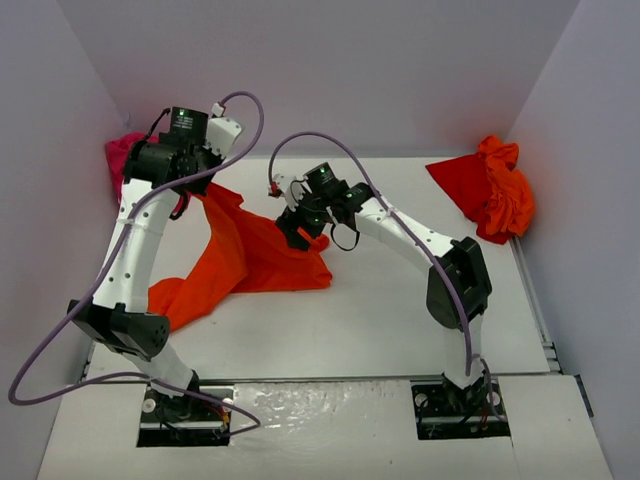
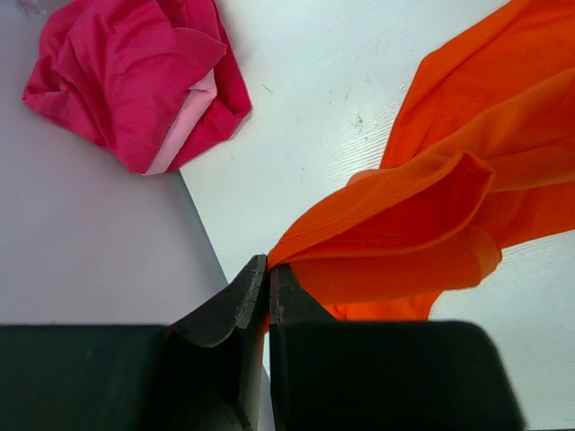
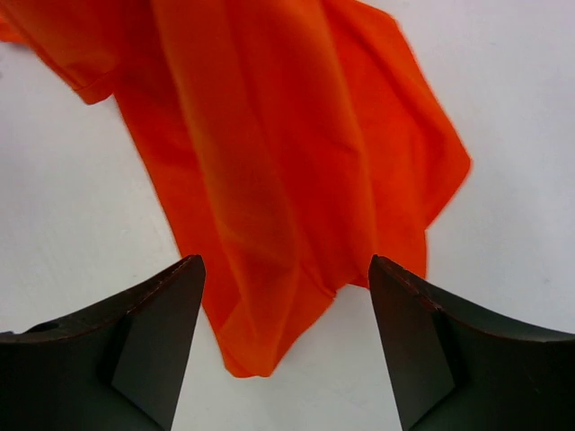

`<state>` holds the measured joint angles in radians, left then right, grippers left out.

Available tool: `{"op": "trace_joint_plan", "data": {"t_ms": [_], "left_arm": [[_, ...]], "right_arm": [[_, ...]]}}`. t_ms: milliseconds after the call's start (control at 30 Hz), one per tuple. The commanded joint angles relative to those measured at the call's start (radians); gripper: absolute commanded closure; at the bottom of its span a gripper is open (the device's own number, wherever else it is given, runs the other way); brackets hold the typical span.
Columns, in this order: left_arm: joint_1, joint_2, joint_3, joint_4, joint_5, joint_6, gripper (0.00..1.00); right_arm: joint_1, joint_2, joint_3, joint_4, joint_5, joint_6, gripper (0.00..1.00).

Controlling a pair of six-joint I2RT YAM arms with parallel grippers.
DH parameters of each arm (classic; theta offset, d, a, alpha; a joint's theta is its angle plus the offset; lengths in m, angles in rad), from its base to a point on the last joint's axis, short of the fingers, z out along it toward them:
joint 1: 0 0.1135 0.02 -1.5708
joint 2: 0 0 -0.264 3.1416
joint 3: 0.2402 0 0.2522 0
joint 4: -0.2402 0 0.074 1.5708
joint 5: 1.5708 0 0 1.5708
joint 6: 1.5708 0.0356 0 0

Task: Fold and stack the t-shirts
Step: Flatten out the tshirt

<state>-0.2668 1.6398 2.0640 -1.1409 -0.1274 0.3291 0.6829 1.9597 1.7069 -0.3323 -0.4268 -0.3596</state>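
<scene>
Closest to the left wrist lens, the left jaws are pressed together, pinching a folded edge of the orange t-shirt (image 2: 431,215). From that pinch the cloth hangs down and spreads out over the desk (image 1: 400,310). I see the right jaws spread wide above the same shirt, a pointed corner of it showing between them. I can't tell whether they touch it. Beyond the orange t-shirt and to its left, a magenta t-shirt (image 1: 122,155) lies crumpled. Well to the orange t-shirt's right, a heap of red and orange t-shirts (image 1: 490,190) sits at the desk's far corner.
</scene>
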Motion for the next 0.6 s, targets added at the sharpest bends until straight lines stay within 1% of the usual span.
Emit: {"op": "trace_joint_plan", "data": {"t_ms": [0,133,233,400,567], "left_arm": [[0.008,-0.058,-0.001,0.026,-0.049,0.009,1.0],[0.008,-0.056,0.026,0.022,-0.058,0.008,1.0],[0.008,-0.051,0.103,-0.012,-0.054,0.011,1.0],[0.008,-0.065,0.215,-0.079,-0.079,0.037,1.0],[0.009,-0.097,0.28,-0.114,-0.094,0.052,1.0]], "right_arm": [[0.033,-0.04,0.043,-0.03,-0.06,-0.024,0.29],[0.047,-0.046,0.016,-0.042,-0.096,-0.039,0.29],[0.063,0.001,0.019,-0.042,-0.088,-0.044,0.3],[0.066,0.075,0.078,-0.046,-0.042,-0.055,0.31],[0.065,0.137,0.124,-0.05,-0.026,-0.07,0.32]]}}
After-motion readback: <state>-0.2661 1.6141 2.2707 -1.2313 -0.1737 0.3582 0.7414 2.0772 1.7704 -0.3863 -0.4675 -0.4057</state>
